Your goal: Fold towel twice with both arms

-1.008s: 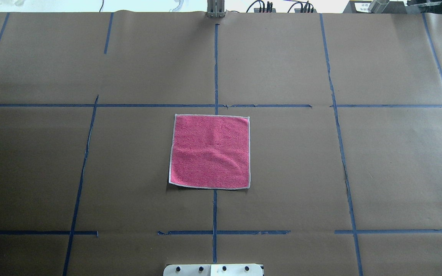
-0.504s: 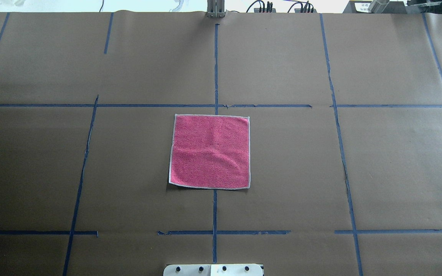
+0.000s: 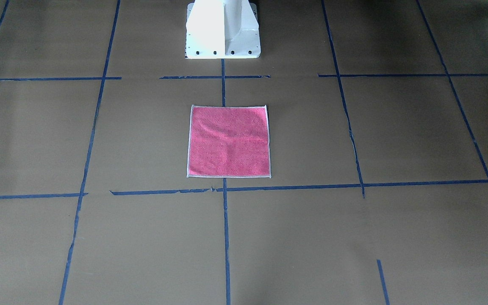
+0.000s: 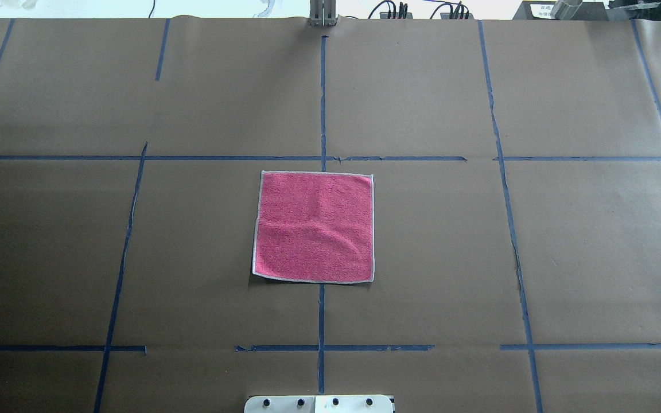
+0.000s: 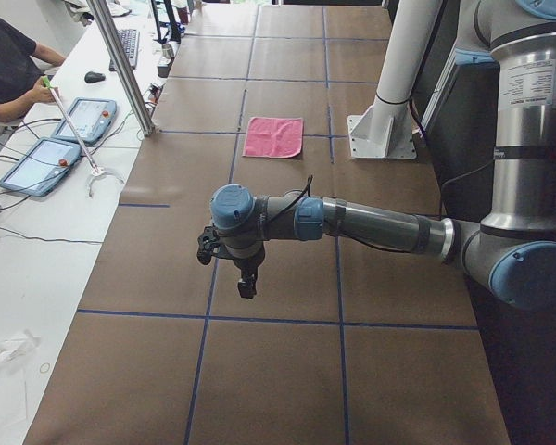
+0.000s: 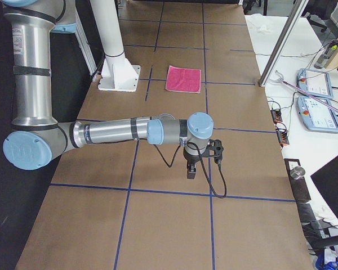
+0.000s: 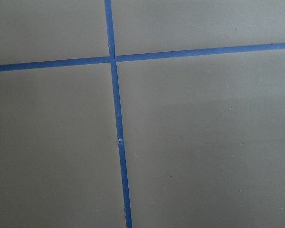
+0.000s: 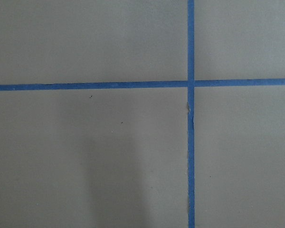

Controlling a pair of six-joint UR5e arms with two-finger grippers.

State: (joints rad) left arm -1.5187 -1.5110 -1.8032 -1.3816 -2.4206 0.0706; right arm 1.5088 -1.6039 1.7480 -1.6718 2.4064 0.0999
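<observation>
The towel (image 4: 314, 226) lies flat and unfolded, pink-red face up with a pale border, at the table's middle; it also shows in the front-facing view (image 3: 228, 142) and both side views (image 5: 273, 136) (image 6: 183, 78). My left gripper (image 5: 246, 283) points down over the table far toward my left end, well away from the towel. My right gripper (image 6: 191, 170) points down far toward my right end. Both show only in the side views, so I cannot tell whether they are open or shut. The wrist views show only brown paper and blue tape.
Brown paper with blue tape lines (image 4: 322, 103) covers the table. The white pedestal base (image 3: 223, 29) stands just behind the towel on my side. Tablets (image 5: 85, 119) and an operator (image 5: 5, 65) are beyond the far edge.
</observation>
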